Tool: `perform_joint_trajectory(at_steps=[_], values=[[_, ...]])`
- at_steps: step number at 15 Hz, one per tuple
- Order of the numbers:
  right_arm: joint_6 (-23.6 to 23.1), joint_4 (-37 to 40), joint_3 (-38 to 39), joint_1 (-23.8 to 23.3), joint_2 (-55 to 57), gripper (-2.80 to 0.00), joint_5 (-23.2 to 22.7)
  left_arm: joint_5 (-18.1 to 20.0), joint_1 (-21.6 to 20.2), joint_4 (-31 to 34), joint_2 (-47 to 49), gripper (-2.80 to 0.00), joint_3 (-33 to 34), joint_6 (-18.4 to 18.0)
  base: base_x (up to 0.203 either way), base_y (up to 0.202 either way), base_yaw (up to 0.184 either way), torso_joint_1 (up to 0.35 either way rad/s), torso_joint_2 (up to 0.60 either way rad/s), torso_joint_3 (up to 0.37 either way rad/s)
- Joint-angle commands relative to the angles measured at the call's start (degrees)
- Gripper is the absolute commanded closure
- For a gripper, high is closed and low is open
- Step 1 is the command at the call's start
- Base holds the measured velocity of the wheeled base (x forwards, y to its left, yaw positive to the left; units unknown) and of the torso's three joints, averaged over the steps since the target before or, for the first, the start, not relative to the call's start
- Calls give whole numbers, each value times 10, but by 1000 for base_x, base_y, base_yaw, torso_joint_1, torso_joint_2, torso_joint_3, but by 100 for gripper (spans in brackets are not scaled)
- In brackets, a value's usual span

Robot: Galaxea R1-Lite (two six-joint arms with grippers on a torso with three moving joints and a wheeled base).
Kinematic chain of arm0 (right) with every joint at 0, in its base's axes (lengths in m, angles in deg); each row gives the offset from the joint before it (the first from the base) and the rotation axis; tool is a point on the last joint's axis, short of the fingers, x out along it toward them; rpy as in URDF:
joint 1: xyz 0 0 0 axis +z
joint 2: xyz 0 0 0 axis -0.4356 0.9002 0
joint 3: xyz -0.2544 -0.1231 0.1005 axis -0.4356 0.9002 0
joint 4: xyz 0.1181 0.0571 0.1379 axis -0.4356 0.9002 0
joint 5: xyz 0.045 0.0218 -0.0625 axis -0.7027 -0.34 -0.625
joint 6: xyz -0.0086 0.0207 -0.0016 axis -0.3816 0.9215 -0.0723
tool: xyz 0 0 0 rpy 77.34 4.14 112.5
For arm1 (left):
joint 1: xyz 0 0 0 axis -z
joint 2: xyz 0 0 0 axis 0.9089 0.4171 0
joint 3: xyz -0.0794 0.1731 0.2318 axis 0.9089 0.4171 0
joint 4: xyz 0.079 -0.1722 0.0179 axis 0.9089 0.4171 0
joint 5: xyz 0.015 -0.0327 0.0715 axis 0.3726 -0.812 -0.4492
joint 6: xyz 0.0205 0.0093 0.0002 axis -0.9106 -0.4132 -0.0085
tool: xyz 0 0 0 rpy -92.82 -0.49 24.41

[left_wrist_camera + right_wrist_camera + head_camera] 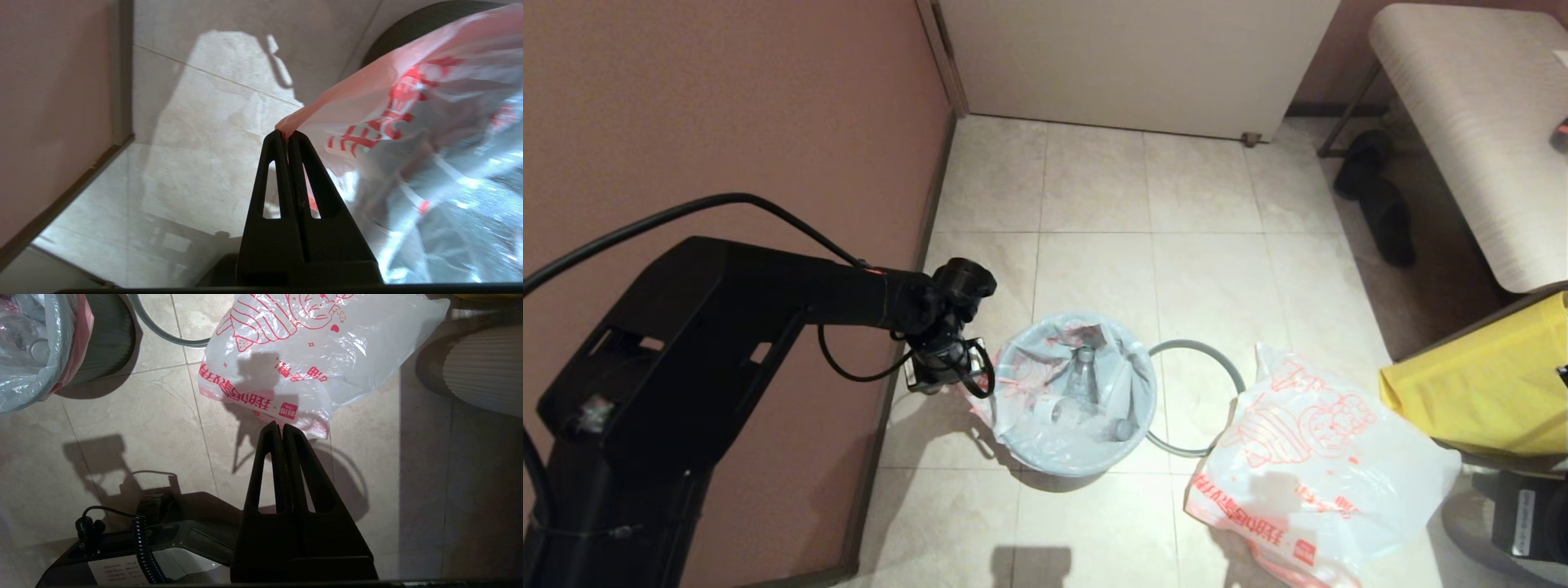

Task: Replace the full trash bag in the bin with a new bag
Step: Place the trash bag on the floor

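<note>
A: Where's the full trash bag?
B: In the bin, on the floor tiles near the pink wall, with bottles showing inside

A: And the left gripper?
B: At the bag's wall-side edge, its fingers pinched shut on the pink-red handle, pulling the plastic taut

A: The right gripper?
B: Over the floor just short of the new bag, fingers pressed together on nothing

A: Where is that new bag?
B: Flat on the tiles to the right of the bin. The grey ring lies on the floor between them, touching the bin
</note>
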Motion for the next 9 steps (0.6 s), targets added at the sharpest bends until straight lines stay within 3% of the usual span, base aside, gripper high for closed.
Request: perform_joint_trajectory(at_steps=[1, 9], values=[[1, 1, 0, 0, 0, 0, 1, 7, 1, 2, -13, 0, -2, 8, 0, 0, 0, 0, 0, 0], [1, 0, 0, 0, 3, 0, 0, 18, 15, 17, -36, 0, 2, 13, 0, 0, 0, 0, 0, 0]])
